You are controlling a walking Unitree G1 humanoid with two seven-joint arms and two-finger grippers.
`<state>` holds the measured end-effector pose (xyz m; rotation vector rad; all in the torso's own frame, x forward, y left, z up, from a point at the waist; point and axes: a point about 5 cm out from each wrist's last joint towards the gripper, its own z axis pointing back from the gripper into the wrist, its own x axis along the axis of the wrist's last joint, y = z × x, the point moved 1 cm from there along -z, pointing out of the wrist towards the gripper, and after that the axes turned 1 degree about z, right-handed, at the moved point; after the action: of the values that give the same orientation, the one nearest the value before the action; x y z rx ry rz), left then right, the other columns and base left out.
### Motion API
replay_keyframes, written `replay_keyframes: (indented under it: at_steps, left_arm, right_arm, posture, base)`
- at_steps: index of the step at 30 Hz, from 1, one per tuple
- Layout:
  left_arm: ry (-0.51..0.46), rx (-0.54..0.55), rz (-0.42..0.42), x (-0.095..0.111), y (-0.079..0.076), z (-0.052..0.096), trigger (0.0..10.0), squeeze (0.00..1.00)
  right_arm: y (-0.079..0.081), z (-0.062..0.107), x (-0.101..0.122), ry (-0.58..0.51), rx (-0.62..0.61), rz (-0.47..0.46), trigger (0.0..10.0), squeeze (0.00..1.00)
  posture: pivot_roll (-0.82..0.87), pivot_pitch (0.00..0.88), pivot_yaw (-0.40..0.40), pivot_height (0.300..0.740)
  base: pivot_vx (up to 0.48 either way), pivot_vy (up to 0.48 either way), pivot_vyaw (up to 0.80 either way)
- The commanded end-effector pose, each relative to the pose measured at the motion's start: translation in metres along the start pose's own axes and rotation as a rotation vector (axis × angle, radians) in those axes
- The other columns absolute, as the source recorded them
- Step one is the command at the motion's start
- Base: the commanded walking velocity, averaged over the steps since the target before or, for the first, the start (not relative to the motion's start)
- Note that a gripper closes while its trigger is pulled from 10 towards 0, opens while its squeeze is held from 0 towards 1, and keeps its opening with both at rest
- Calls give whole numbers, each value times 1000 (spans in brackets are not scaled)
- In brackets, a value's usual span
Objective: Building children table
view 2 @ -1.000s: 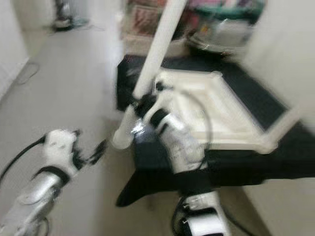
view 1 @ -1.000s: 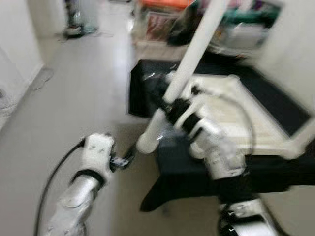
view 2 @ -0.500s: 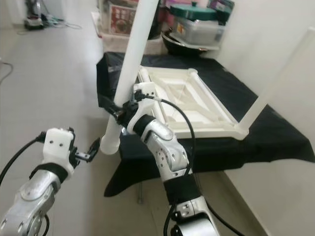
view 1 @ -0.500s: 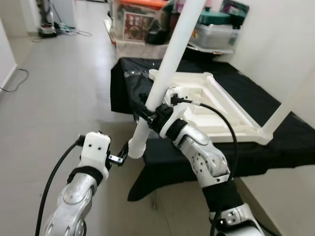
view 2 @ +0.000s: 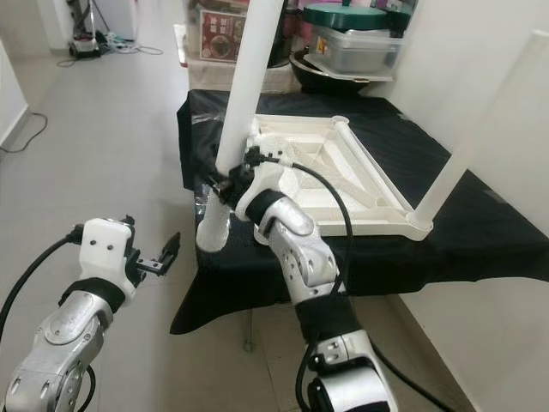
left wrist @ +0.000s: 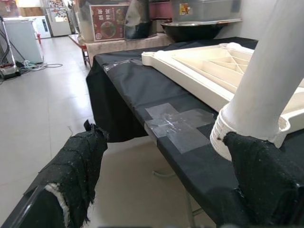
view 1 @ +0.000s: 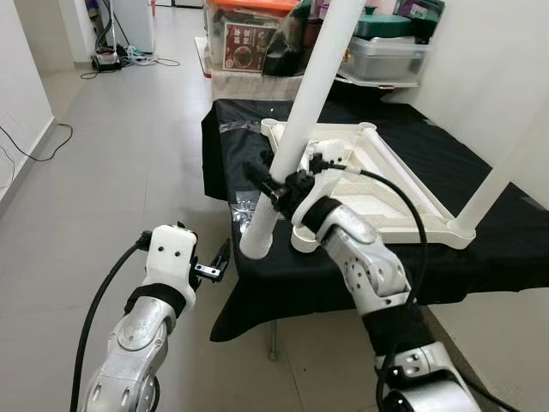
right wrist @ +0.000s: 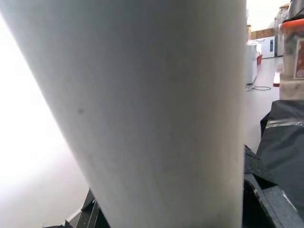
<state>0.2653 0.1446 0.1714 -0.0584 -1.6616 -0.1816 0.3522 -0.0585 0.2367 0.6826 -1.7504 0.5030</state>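
Nearest you: left gripper (view 1: 221, 260), low and out over the floor beside the table's near edge, fingers parted and holding nothing; in its wrist view the leg's lower end shows behind the right-hand padded fingertip.

Next: right gripper (view 1: 273, 186), fingers closed around the white table leg (view 1: 296, 129) partway up its length. The leg leans, upper end out of frame, lower flared end (view 1: 256, 240) hanging just beside the near corner socket (view 1: 304, 239) of the tabletop, not seated in it as far as you can tell.

Then: white children's tabletop (view 1: 390, 190), lying upside down on the black-draped work table (view 1: 515, 249), ribbing facing up. One leg (view 1: 506, 163) already stands at its right-hand near corner. The far-left corner socket (view 1: 271, 129) looks empty.

Beyond: storage boxes (view 1: 244, 39) and a lidded tub (view 1: 388, 53) behind the table.

Status, by your reckoning: one leg fitted, a second in hand awaiting its socket, at least one more corner to fill; turning the table upright remains.
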Motion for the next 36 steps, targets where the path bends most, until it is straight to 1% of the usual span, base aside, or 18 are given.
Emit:
replay_keyframes:
  at_steps: [1, 2, 3, 4, 5, 6, 8, 9, 12, 16, 21, 28, 36]
  left_arm:
    - [8, 8, 7, -3, 0, -2, 10000, 0]
    - [8, 8, 7, -3, 0, -2, 10000, 0]
    - [-2, 27, 11, -1, 3, -1, 10000, 0]
    - [-6, 31, 12, -1, 4, 0, 10000, 0]
    - [-12, 34, 19, 0, 4, 0, 10000, 0]
    - [-16, 35, 24, 1, 4, 0, 10000, 0]
    - [-18, 39, 26, 2, 5, 0, 10000, 0]
    - [-23, 49, 40, 2, 5, -1, 10000, 0]
    - [-28, 61, 65, 3, 7, -1, 10000, 0]
    - [-30, 63, 47, 4, 8, -3, 10000, 0]
    - [-34, 58, 39, 5, 8, -4, 10000, 0]
    - [-27, 65, 19, 1, 8, -5, 10000, 0]
    - [-29, 69, 33, 0, 9, -4, 10000, 0]
  right_arm:
    - [-8, 0, 3, -8, -28, 16, 10000, 0]
    - [-8, 0, 3, -8, -28, 16, 10000, 0]
    - [-19, -2, 7, -8, -76, 7, 10000, 0]
    - [-22, -2, 8, -9, -89, 4, 10000, 0]
    - [-23, -2, 10, -14, -95, 51, 10000, 0]
    - [-22, -2, 11, -18, -94, 87, 10000, 0]
    - [-20, -2, 10, -22, -90, 89, 10000, 0]
    - [-16, -3, 8, -25, -80, 66, 10000, 0]
    - [-13, -3, 6, -26, -70, 54, 10000, 0]
    - [-7, -4, 2, -23, -57, 52, 10000, 0]
    - [-6, -5, 1, -26, -55, 50, 10000, 0]
    - [-5, -8, 1, -34, -46, 53, 10000, 0]
    - [-4, -8, 0, -34, -41, 54, 10000, 0]
  posture:
    - [116, 0, -131, 740]
    - [116, 0, -131, 740]
    - [117, 0, -132, 740]
    - [118, 0, -133, 740]
    - [118, 0, -133, 740]
    - [118, 0, -133, 740]
    - [119, 0, -132, 740]
    - [120, 0, -132, 740]
    - [120, 0, -132, 740]
    - [122, 0, -129, 740]
    - [120, 0, -128, 740]
    - [118, 0, -132, 740]
    - [119, 0, -137, 740]
  base:
    - [0, 0, 0]
    - [0, 0, 0]
    - [0, 0, -800]
    - [0, 0, -800]
    - [0, 0, 0]
    - [0, 0, 0]
    - [0, 0, 0]
    - [0, 0, 0]
    - [210, 0, 0]
    - [434, 0, 0]
    - [387, 0, 0]
    - [0, 0, 0]
    - [0, 0, 0]
